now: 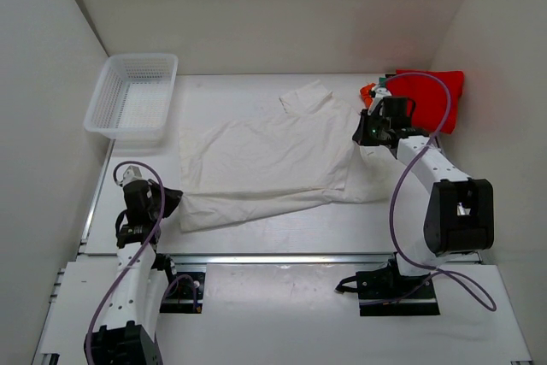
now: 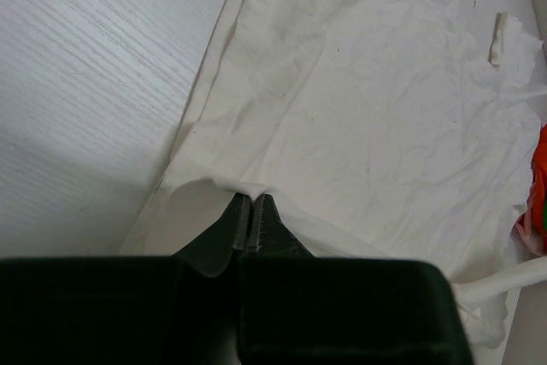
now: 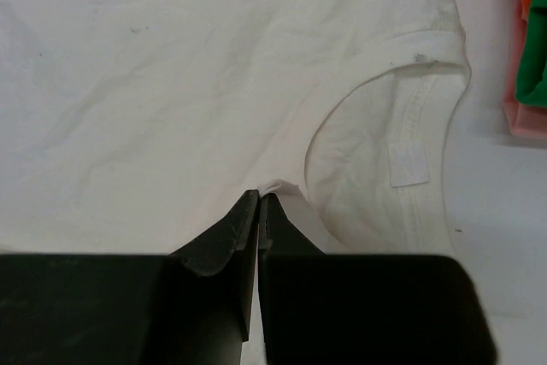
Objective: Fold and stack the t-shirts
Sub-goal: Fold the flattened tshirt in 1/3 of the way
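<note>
white t-shirt (image 1: 273,160): location and hold status? (operator)

spread across the middle of the counter (image 1: 282,232), hem end to the left, collar end to the right, wrinkled, with a second layer showing along its near edge. left pincer (image 2: 250,211) is clenched on a small tuck of cloth at the hem corner. right pincer (image 3: 259,203) is clenched on the shoulder edge just beside the collar opening. (technician)

adjacent items? (operator)

red t-shirt (image 1: 432,96), orange t-shirt (image 1: 367,90) and green t-shirt (image 3: 537,49) are bunched at the far right, just beside the right pincer. mesh basket (image 1: 132,96) sits at the far left, apart from the cloth. (technician)

failure modes from here? (operator)

judged, not observed. one: each hold takes only a thin pinch, so a quick lift may pull the cloth free. two: unequal travel of the two arms would skew the fold line. three: the right arm works close to the coloured pile, so a wide swing could drag it or snag a sleeve. four: wrinkles would be pressed into the fold unless the cloth is tensioned first. (technician)
</note>
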Tool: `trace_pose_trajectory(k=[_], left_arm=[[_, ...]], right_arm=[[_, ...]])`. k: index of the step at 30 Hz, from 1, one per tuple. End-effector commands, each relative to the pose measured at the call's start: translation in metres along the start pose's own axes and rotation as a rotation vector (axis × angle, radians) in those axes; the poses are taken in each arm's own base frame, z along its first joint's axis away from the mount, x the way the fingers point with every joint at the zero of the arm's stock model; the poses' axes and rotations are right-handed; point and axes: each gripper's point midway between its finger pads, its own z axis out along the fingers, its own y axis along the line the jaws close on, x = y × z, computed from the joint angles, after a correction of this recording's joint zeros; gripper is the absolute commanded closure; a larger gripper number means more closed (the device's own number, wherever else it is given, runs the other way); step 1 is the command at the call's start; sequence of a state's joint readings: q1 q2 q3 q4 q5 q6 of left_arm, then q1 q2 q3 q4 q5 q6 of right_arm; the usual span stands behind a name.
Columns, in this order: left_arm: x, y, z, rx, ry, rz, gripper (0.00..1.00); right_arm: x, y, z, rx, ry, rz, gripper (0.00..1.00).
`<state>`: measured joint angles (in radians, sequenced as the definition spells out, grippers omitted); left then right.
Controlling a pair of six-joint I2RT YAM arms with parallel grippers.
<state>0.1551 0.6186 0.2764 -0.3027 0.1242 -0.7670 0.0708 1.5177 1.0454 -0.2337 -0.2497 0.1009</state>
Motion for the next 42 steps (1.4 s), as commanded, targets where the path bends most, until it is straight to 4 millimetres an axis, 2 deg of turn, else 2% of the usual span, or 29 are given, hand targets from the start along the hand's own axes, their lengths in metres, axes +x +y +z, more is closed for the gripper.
trace_pose_trajectory(k=[1, 7, 12, 17, 21, 24, 28, 31, 35, 42], left_arm=[[-0.007, -0.003, 0.004, 0.030, -0.032, 0.008, 0.97], [-0.007, -0.003, 0.004, 0.022, -0.023, 0.035, 0.95], [0.000, -0.015, -0.004, 0.047, 0.021, 0.041, 0.95], [0.019, -0.030, -0.020, 0.085, 0.105, 0.037, 0.96], [0.025, -0.038, -0.033, 0.091, 0.121, 0.023, 0.99], [0.023, -0.046, -0.043, 0.105, 0.103, 0.025, 0.99], [0.019, -0.049, -0.055, 0.125, 0.050, -0.008, 1.00], [0.016, -0.049, -0.065, 0.152, 0.018, -0.041, 1.00], [0.018, -0.038, -0.057, 0.114, 0.016, -0.052, 1.00], [0.018, -0.022, -0.036, 0.073, -0.032, -0.085, 1.00]], right_arm=[[-0.033, 0.004, 0.004, -0.015, -0.085, -0.036, 1.00], [-0.029, 0.006, 0.015, -0.022, -0.063, -0.025, 1.00], [-0.038, 0.012, 0.010, -0.034, -0.088, -0.024, 1.00], [-0.041, 0.014, -0.001, -0.036, -0.106, -0.032, 1.00], [-0.038, 0.016, -0.009, -0.048, -0.108, -0.027, 1.00], [-0.038, 0.012, -0.011, -0.041, -0.111, -0.025, 1.00], [-0.043, 0.018, -0.015, -0.065, -0.124, -0.030, 1.00], [-0.039, 0.021, -0.015, -0.077, -0.115, -0.033, 0.99], [-0.041, 0.027, -0.015, -0.101, -0.114, -0.050, 1.00], [-0.046, 0.019, -0.009, -0.109, -0.105, -0.035, 1.00]])
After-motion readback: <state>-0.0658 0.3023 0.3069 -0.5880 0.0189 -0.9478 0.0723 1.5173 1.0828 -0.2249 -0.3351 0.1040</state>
